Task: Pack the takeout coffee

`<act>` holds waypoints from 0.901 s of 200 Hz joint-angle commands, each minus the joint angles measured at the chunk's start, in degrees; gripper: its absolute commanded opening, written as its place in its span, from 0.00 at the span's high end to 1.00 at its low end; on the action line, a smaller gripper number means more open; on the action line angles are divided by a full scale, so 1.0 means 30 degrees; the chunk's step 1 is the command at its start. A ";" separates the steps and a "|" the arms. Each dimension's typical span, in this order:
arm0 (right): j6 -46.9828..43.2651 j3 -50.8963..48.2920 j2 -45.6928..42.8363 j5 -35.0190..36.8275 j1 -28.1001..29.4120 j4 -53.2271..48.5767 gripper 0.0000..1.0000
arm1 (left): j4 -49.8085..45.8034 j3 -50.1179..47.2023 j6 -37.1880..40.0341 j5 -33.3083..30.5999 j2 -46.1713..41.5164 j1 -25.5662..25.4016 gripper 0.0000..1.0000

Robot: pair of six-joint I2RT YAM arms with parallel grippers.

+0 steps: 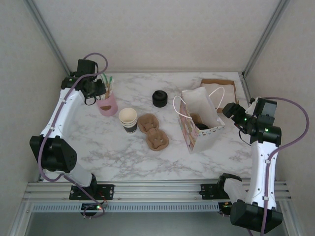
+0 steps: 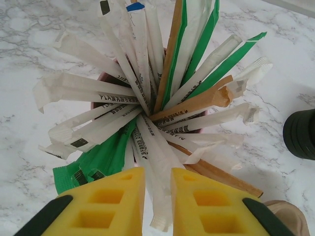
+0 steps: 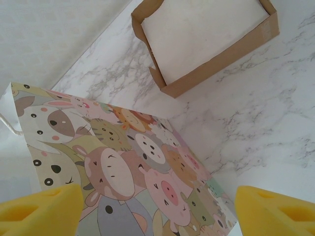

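Left claw (image 2: 157, 173) low over straw cup (image 1: 108, 105)

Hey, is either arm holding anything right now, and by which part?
Left end effector seems to pinch one white wrapped straw near its top end. Right end effector is open, empty.

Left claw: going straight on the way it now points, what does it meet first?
The left claw would first meet the wrapped straws in the pink cup; one wrapper seems to lie between its fingers, though depth is unclear.
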 commanded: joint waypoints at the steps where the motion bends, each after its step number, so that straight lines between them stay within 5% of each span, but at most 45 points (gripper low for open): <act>1: -0.0138 -0.0121 0.0023 -0.0461 -0.0141 0.0188 0.19 | -0.0709 0.0388 0.0120 -0.0691 -0.0005 0.0041 0.78; 42: -0.0094 -0.0134 0.0083 -0.0563 -0.0128 0.0283 0.19 | -0.0727 0.0290 0.0087 -0.0743 0.0063 0.0065 0.71; 180: -0.0060 -0.0255 0.0084 -0.0608 -0.0138 0.0340 0.19 | -0.0281 -0.1384 -0.0207 -0.0573 -0.0218 0.0364 0.72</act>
